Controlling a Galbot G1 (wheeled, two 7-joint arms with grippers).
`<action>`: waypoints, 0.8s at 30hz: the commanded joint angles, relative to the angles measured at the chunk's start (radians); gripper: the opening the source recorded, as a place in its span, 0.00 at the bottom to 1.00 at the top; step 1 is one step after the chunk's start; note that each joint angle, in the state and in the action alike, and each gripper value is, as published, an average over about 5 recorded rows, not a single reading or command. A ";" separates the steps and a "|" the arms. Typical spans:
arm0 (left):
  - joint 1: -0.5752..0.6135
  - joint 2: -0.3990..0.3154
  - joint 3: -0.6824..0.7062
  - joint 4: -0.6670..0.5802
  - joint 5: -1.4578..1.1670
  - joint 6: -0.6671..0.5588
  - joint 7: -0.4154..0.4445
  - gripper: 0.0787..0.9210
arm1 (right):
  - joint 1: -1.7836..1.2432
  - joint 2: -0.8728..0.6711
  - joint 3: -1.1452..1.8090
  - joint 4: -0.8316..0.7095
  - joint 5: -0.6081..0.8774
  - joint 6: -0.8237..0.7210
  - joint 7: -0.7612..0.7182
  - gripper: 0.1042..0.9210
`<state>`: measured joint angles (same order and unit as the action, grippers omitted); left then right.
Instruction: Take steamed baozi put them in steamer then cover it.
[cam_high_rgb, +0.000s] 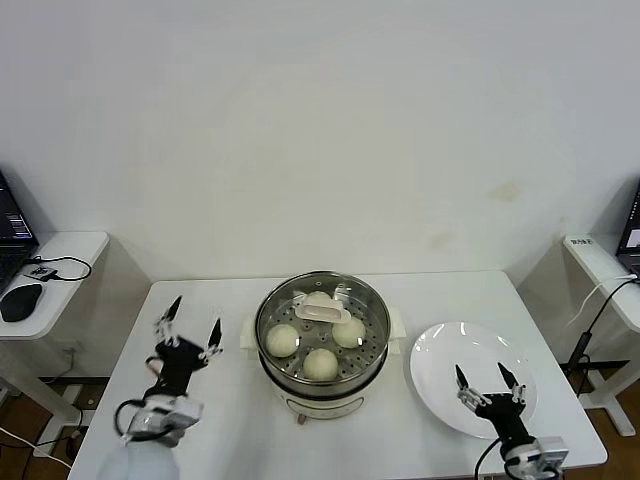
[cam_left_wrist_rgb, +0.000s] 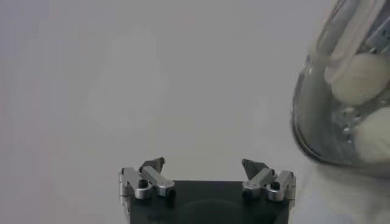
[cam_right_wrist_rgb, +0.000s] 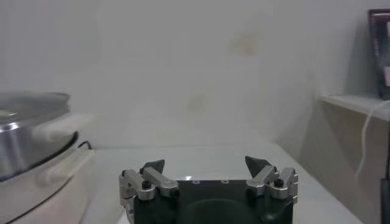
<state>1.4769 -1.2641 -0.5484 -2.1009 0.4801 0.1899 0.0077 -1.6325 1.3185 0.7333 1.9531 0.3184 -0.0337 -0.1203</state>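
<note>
Glass cover sits on steamer at worktop centre, baozi inside. Left gripper at nine o'clock, right gripper over plate, four o'clock; both jaws wide, empty. Risk: stray arm nudging cover askew.

A white table carries two things. The steamer stands on its cream base at the centre, lid on. At three o'clock from it, near the edge, lies a white plate.
</note>
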 joint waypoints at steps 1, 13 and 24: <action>0.231 -0.046 -0.182 0.066 -0.513 -0.149 -0.047 0.88 | -0.043 -0.036 -0.081 0.076 -0.053 -0.074 0.055 0.88; 0.347 -0.113 -0.121 0.003 -0.478 -0.057 -0.052 0.88 | -0.055 -0.057 -0.130 0.107 -0.085 -0.152 0.087 0.88; 0.378 -0.140 -0.135 -0.040 -0.475 -0.054 -0.028 0.88 | -0.022 -0.036 -0.132 0.112 -0.136 -0.174 0.098 0.88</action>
<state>1.7994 -1.3764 -0.6720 -2.1114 0.0309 0.1317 -0.0274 -1.6660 1.2776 0.6152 2.0457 0.2282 -0.1595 -0.0432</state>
